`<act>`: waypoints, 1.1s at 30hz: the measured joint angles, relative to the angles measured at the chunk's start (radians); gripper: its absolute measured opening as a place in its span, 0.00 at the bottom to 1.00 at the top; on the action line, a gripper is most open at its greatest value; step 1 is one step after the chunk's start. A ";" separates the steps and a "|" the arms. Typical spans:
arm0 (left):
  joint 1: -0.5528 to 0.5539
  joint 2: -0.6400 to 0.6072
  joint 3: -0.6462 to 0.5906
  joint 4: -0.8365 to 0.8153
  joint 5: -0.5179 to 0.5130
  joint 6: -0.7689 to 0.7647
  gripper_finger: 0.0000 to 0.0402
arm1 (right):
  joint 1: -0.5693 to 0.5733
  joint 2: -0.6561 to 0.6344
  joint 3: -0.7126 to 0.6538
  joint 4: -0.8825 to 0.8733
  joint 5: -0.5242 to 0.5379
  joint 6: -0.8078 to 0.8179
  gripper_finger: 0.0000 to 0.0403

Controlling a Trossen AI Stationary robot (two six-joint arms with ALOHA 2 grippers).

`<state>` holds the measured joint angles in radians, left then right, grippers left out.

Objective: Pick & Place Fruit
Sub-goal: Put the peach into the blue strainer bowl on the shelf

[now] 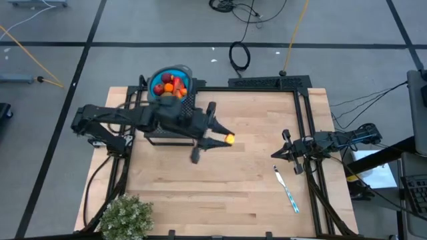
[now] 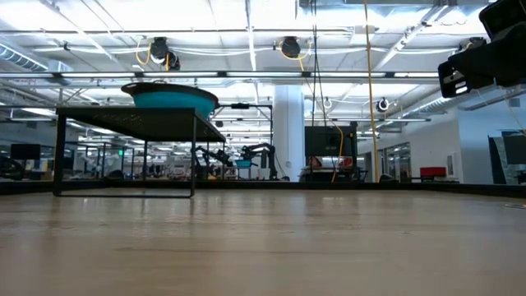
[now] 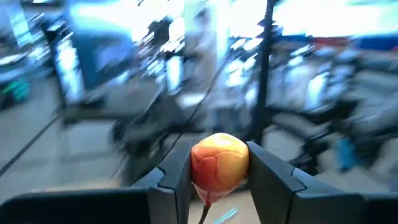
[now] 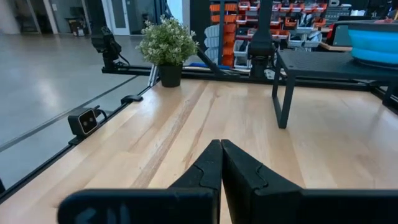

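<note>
left gripper point(image 3: 219, 180) pinches an orange-yellow fruit piece point(image 3: 219, 163) above the desk point(image 1: 253, 167) (right gripper point(image 4: 221, 163) pressed together, at the desk's right edge).

Wooden table point(image 1: 220, 173) carries black stand point(image 1: 167, 137), utensil point(image 1: 287, 191), plant point(image 1: 127, 217).

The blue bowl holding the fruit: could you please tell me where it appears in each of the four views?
High view: blue bowl at upper centre-left, on the black stand, with fruit inside.
Low view: upper left, on the stand; only its rim and side show.
Left wrist view: not identifiable; the left gripper holds an orange fruit.
Right wrist view: upper right edge.
Shared landmark: the black stand.
</note>
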<state>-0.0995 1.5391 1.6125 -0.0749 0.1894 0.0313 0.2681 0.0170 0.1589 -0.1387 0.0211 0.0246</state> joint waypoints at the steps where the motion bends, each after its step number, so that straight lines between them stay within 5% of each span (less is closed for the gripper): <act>1: 0.000 -0.003 0.000 0.038 0.046 0.000 0.31 | 0.000 0.000 0.000 -0.001 0.000 -0.005 0.00; 9: -0.009 -0.003 0.000 0.354 0.297 -0.006 0.31 | 0.000 0.000 0.000 0.000 0.000 -0.010 0.00; 20: -0.062 -0.003 0.000 0.637 0.448 0.144 0.32 | 0.000 0.000 0.000 0.000 0.000 -0.010 0.00; 30: -0.085 -0.003 -0.001 0.621 0.456 0.183 0.32 | 0.000 0.000 0.000 0.000 0.000 -0.010 0.00; 33: -0.078 -0.005 -0.001 0.533 0.337 0.122 0.32 | 0.000 0.000 0.000 0.000 0.000 -0.010 0.00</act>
<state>-0.1777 1.5341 1.6119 0.4580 0.5264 0.1538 0.2684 0.0174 0.1589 -0.1390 0.0208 0.0143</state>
